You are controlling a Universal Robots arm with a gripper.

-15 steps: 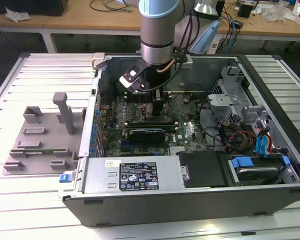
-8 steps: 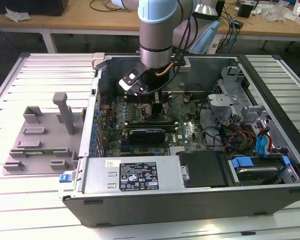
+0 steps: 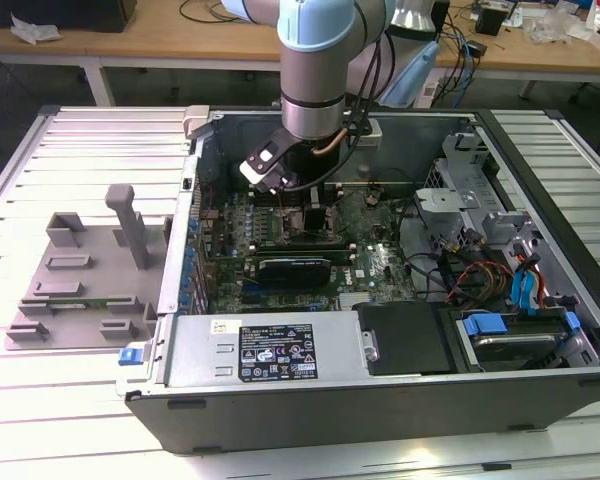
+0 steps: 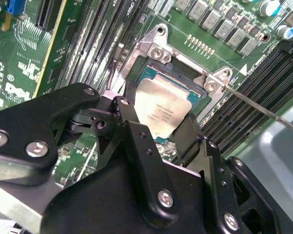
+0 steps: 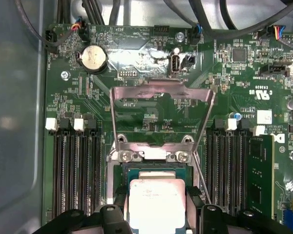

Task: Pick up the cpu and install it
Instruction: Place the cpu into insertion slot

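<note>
Cpu, a silvery-grey square metal chip (image 4: 161,109), hangs level over the open motherboard socket (image 4: 185,74), black gripper (image 4: 158,117) clamping opposite edges for alignment.

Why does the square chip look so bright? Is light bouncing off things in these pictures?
In both wrist views the cpu has a metal top that catches light and looks pale; in the first wrist view the raised socket frame glints and a patch of the motherboard glares white; in the exterior view the ribbed table gleams, while the computer case is dimmer inside.
</note>
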